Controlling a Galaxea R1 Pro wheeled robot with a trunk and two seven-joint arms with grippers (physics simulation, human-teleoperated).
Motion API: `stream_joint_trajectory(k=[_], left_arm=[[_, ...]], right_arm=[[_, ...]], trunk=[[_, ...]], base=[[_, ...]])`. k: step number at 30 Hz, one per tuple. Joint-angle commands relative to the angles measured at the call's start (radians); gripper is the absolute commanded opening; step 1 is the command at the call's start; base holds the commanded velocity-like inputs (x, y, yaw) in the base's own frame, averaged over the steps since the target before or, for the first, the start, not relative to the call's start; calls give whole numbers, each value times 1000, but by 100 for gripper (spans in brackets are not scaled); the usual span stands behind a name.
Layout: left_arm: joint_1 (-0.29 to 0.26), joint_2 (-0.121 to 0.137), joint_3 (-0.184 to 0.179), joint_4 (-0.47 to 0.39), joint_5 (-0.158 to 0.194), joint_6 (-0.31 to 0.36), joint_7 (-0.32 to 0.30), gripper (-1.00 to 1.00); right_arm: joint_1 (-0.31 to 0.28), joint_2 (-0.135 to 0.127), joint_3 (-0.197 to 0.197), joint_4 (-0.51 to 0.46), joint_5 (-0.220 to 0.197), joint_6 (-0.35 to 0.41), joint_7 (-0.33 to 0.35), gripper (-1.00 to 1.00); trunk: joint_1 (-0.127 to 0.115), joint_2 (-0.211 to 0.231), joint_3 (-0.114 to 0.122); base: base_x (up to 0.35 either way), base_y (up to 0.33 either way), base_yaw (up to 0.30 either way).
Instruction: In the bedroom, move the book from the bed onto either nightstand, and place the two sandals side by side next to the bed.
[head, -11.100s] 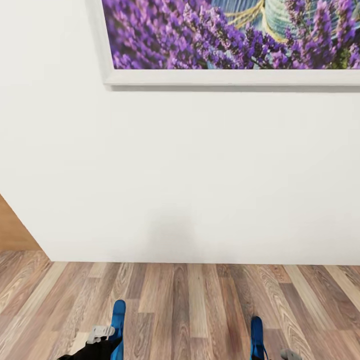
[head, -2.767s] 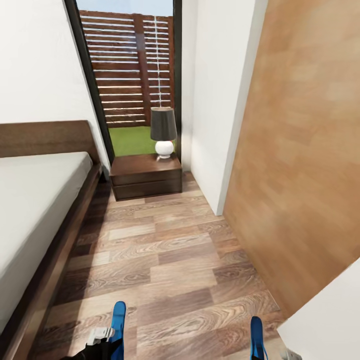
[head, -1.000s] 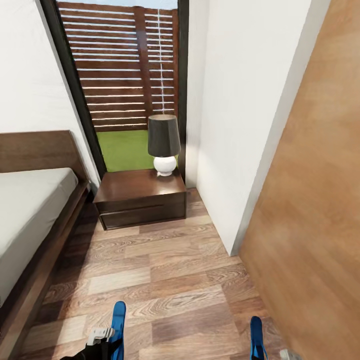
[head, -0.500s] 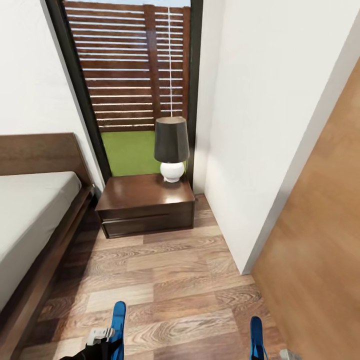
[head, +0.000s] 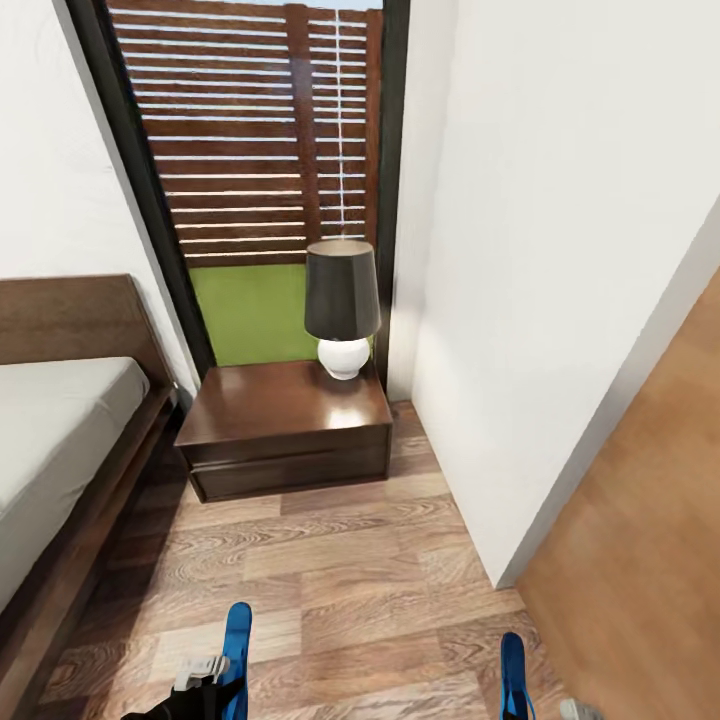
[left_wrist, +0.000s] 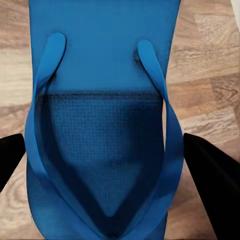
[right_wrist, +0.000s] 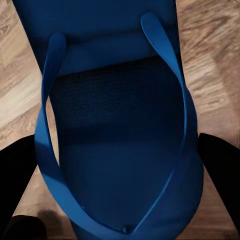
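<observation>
Head view: floor (head: 330, 560) lane runs between bed (head: 60, 440) and white wall (head: 540, 300), ending at nightstand (head: 285, 440) with lamp (head: 342, 310). Left gripper (left_wrist: 107, 150) pinches one sandal (left_wrist: 105, 80); right gripper (right_wrist: 120, 165) pinches other sandal (right_wrist: 115, 115).

White walls (head: 560, 250) meet a wood-plank floor (head: 350, 590). A tall window (head: 250, 150) shows a slatted fence (head: 240, 120) and grass (head: 250, 310).
</observation>
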Motion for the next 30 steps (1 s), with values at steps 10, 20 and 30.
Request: stream_joint_trajectory(k=[10, 20, 30], left_arm=[[-1, 0, 8, 0, -10, -6, -5, -100], [-1, 0, 8, 0, -10, -6, -5, -100], [-1, 0, 8, 0, -10, -6, -5, -100]], right_arm=[[-1, 1, -7, 0, -4, 11, 7, -100], [-1, 1, -7, 0, -3, 11, 7, -100], [-1, 1, -7, 0, -3, 11, 7, -100]], trunk=[[0, 0, -1], [0, 0, -1], [0, 0, -1]], base=[[326, 0, 0], [326, 0, 0], [312, 0, 0]])
